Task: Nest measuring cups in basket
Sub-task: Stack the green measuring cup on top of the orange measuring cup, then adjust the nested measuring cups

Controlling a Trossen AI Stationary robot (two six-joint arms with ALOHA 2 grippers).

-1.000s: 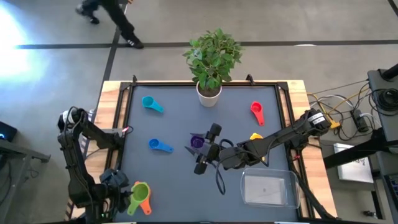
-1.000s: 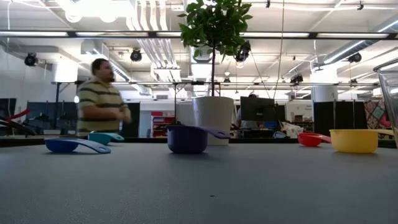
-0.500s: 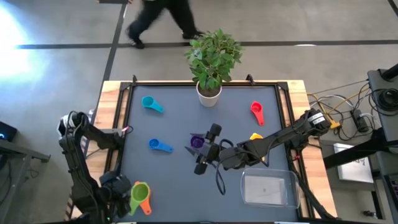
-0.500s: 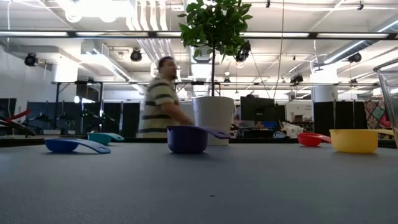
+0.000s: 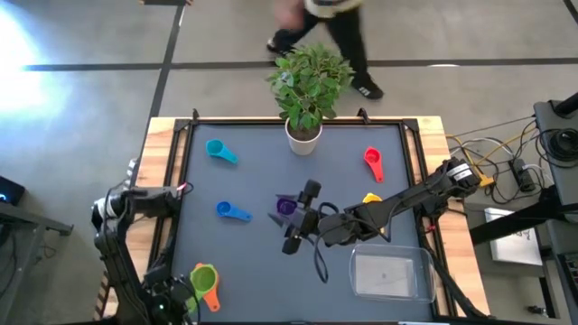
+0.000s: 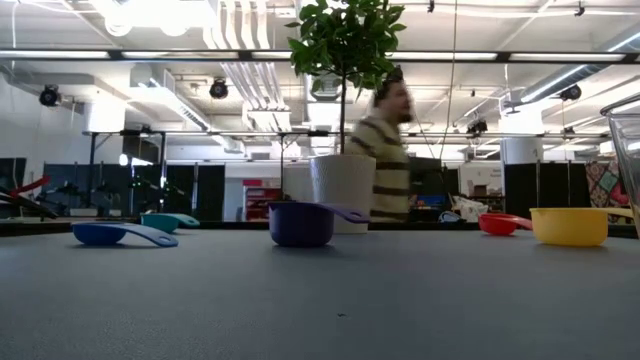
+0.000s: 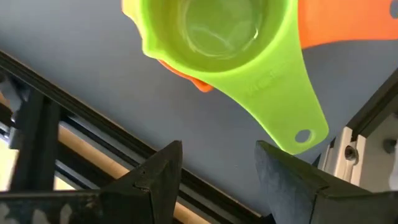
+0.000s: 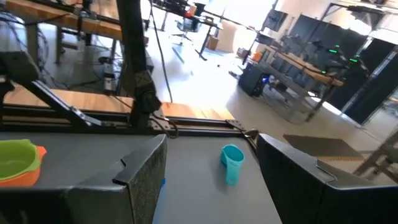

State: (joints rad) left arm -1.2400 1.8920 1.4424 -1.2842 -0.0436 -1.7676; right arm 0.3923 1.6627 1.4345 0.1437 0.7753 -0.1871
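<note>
Green cup (image 5: 202,277) sits nested in the orange cup (image 5: 212,301) at the table's near left corner. My left gripper (image 5: 179,296) (image 7: 217,149) points down just beside them, open, its fingers off the tip of the green cup's handle (image 7: 301,134). Teal (image 5: 219,151), blue (image 5: 232,211), purple (image 5: 285,206), red (image 5: 373,163) and yellow (image 5: 372,199) cups lie apart on the mat. The clear basket (image 5: 390,275) stands at the near right. My right gripper (image 5: 294,219) (image 8: 211,155) hangs level above the purple cup, open.
A white plant pot (image 5: 303,135) stands at the middle of the far edge. A black frame (image 7: 37,118) runs along the table's sides by my left gripper. A person (image 6: 385,150) walks in the room beyond the table.
My left gripper has gone toward the table's near edge beside the green cup and has turned as it went. Its fingers stay apart. The person behind the table has walked from left to right.
</note>
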